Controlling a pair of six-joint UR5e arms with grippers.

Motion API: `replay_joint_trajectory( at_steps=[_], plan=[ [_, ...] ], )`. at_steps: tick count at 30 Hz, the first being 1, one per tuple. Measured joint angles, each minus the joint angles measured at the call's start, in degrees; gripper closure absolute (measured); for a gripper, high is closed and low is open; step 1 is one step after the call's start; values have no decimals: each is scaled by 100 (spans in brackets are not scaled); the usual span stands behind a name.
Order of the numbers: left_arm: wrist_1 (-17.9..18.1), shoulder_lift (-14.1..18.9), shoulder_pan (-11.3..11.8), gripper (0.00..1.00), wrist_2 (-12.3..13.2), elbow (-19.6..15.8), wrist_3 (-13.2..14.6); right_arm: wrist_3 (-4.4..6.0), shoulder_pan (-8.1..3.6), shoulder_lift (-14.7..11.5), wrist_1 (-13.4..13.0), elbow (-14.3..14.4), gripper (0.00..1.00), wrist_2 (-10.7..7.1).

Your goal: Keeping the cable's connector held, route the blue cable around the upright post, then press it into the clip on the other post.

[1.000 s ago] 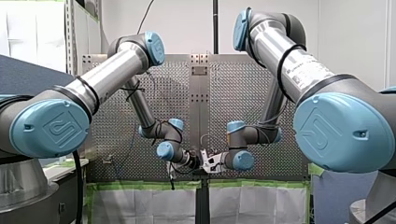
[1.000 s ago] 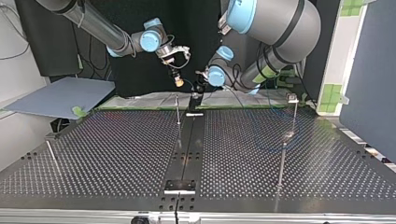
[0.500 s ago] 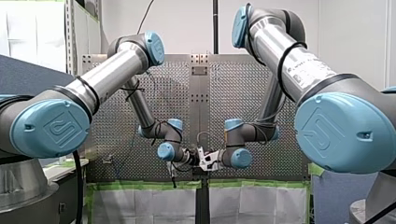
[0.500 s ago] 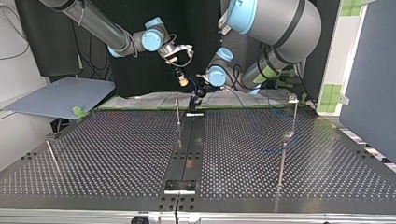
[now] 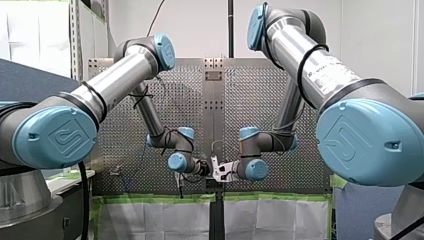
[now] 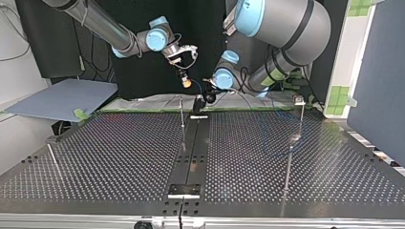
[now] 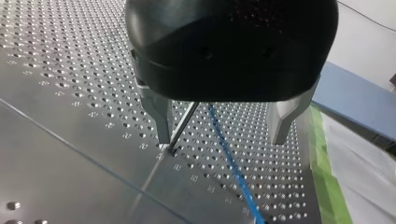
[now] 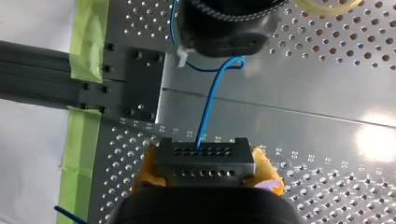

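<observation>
In the right wrist view my right gripper (image 8: 204, 179), with yellow pads, is shut on a dark connector block (image 8: 204, 157). The blue cable (image 8: 208, 109) leaves the block and runs ahead under my left gripper's black body (image 8: 224, 23). In the left wrist view my left gripper (image 7: 219, 140) stands open above the plate. The blue cable (image 7: 229, 156) passes loose between its metal fingers (image 7: 161, 116), and a thin upright post (image 7: 183, 125) stands just beside one of them. In the top view my right gripper (image 6: 186, 82) and my left gripper (image 6: 208, 97) hang close together at the far edge.
Near the far middle of the perforated table (image 6: 119, 157) stands a thin post (image 6: 182, 112). A taller post with a clip on top (image 6: 299, 101) rises at the top view's right, and a short leaning post (image 6: 52, 155) at its left. Green tape (image 8: 84, 140) lines the table's edge.
My right arm has carried the connector closer to my left gripper. My left gripper has sunk a little toward the table by the thin post, still open.
</observation>
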Motion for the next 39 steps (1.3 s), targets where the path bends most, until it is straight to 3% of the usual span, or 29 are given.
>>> replay_joint_trajectory(
  at_steps=[14, 24, 32, 39],
  plan=[
    [347, -1, 46, 0, 74, 1, 47, -66, 58, -5, 64, 27, 100, 26],
    [239, -1, 49, 0, 413, 3, 5, -41, 73, -6, 70, 24, 100, 13],
    [450, 0, 52, 0, 810, 0, -280, -23, 76, -7, 58, 23, 100, -22],
    [505, 0, 56, 0, 1067, 0, -333, -22, 76, -5, 65, 26, 100, -29]
  ],
)
